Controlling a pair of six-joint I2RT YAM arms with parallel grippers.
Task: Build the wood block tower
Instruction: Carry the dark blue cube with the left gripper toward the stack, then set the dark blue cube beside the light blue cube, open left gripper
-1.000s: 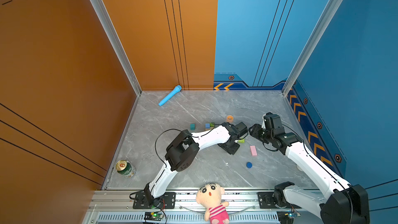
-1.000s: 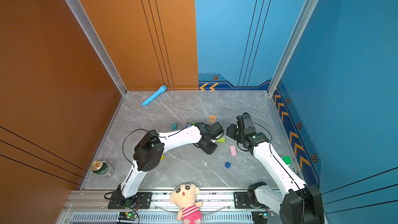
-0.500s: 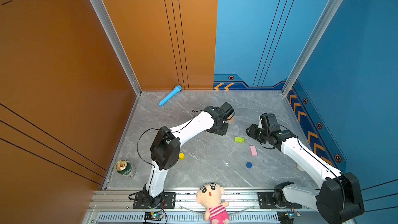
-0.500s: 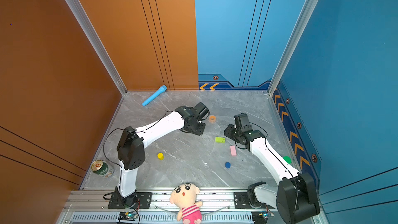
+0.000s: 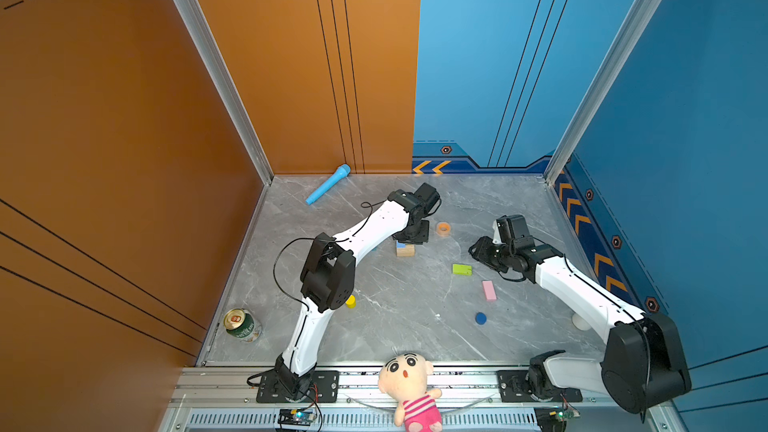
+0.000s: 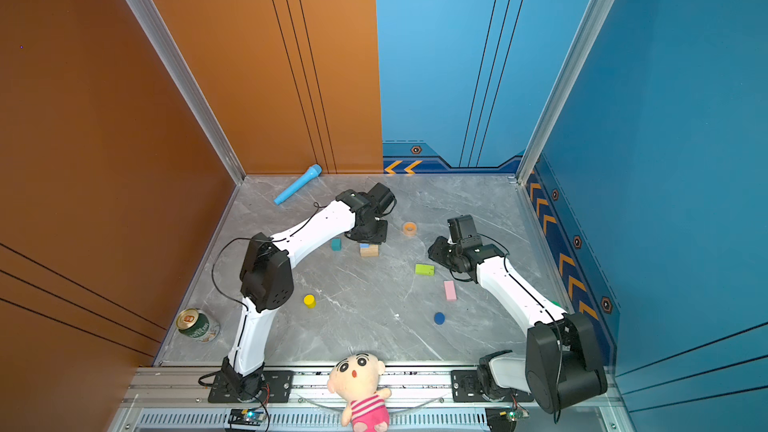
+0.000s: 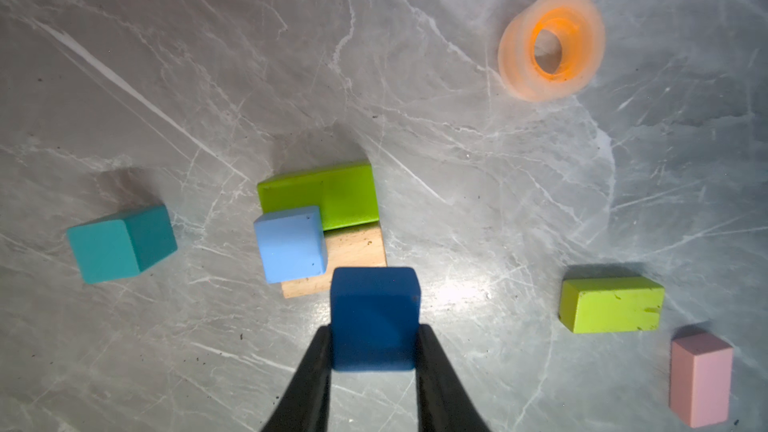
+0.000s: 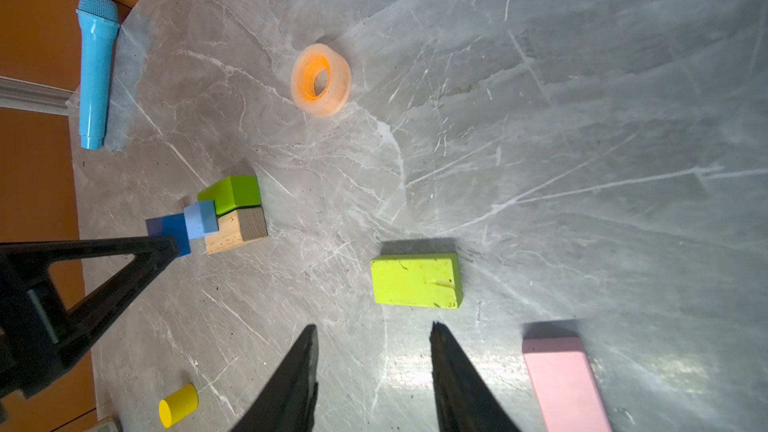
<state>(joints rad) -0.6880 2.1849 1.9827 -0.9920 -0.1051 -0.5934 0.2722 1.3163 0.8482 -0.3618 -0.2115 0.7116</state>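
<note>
Tower barely begun, going by both top views. Tan brick (image 5: 406, 251) lies far-centre on the table (image 5: 415, 326) with light blue cube (image 5: 400, 245) on top. Left gripper (image 5: 410, 238) hangs right over that spot, and its load is hidden here. Lying loose: teal cube (image 6: 336, 244) just left of the stack, loose lime green brick (image 5: 462, 269) and pink brick (image 5: 489, 290) right and nearer, dark blue cylinder (image 5: 481, 318) near-right, yellow cylinder (image 6: 309, 300) near-left. Right gripper (image 5: 478, 252) hovers, just right of the loose lime green brick, not touching it.

Left wrist: left gripper clamped on dark blue cube (image 7: 374, 317), one of the fingers (image 7: 316, 367) on each side. Cube is off the table, over the near side of the tan brick, close by the light blue cube; contact cannot be told. Second lime green brick (image 7: 332, 197) butts the tan brick's far side; on it or beside it, unclear.

Right wrist: right gripper's jaws stand apart with nothing between them. Loose lime green brick is just ahead of the tips, pink brick off to one side.

Judgement: two or three pieces placed, dark blue cube is the step in hand, five pieces left.
</note>
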